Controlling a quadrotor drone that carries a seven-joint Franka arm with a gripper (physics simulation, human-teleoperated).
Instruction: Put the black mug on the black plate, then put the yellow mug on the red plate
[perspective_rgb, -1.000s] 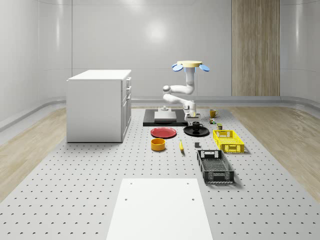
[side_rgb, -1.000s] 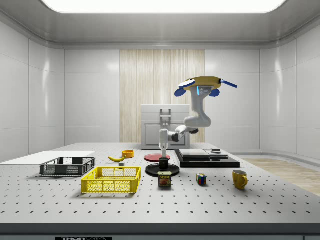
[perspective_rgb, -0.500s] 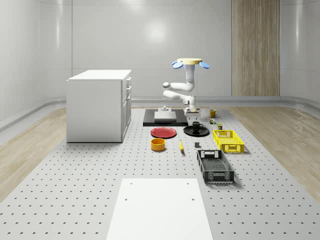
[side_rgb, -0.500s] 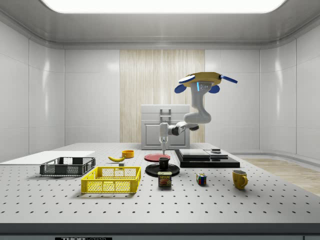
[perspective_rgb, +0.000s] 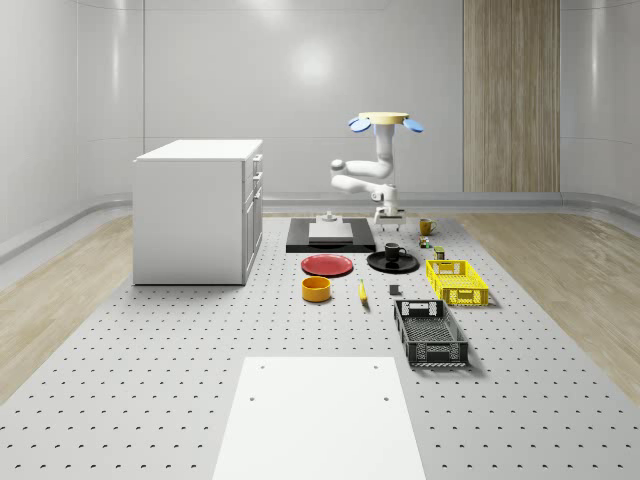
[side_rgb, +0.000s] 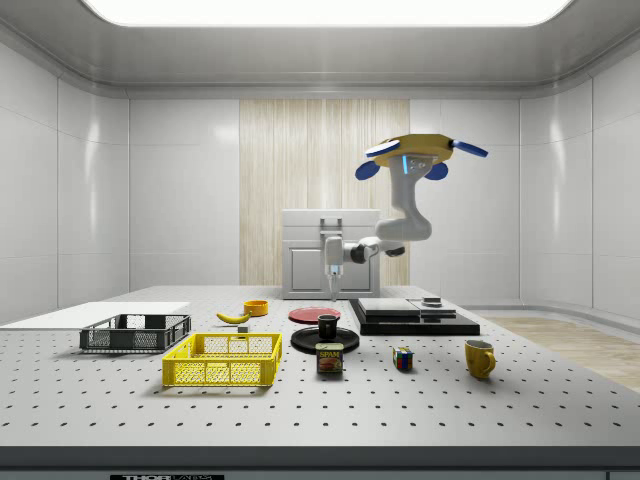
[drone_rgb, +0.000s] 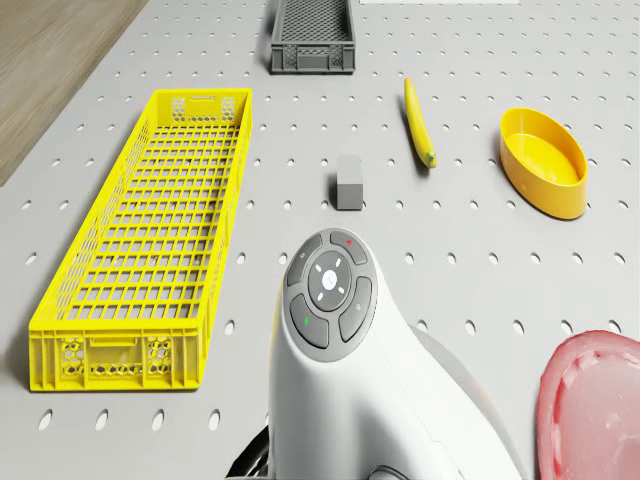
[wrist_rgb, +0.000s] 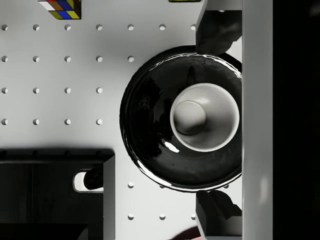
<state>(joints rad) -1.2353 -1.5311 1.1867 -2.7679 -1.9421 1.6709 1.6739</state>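
The black mug (perspective_rgb: 392, 251) stands upright on the black plate (perspective_rgb: 377, 264), to the right of the red plate (perspective_rgb: 327, 265) in the whole-scene view. My gripper (perspective_rgb: 386, 224) hangs well above the mug, pointing straight down. In the wrist view the mug (wrist_rgb: 205, 117) shows its pale inside at the middle of the glossy plate (wrist_rgb: 145, 120), and my gripper (wrist_rgb: 216, 119) is open, its fingers (wrist_rgb: 217, 30) wide apart with nothing between them. The drone (perspective_rgb: 382, 122) hovers above and just behind the plates. The yellow mug (perspective_rgb: 427, 227) sits on the table, further back and to the right.
A black platform (perspective_rgb: 330, 238) lies behind the plates, and a white cabinet (perspective_rgb: 198, 210) stands at the left. A yellow crate (drone_rgb: 150, 240), grey crate (drone_rgb: 312, 35), banana (drone_rgb: 420, 122), yellow bowl (drone_rgb: 545, 162) and grey block (drone_rgb: 348, 183) lie in front. A Rubik's cube (side_rgb: 402, 358) and can (side_rgb: 329, 359) are nearby.
My gripper has risen from just over the black mug to well above it. The drone has climbed higher. The mug stays on the black plate.
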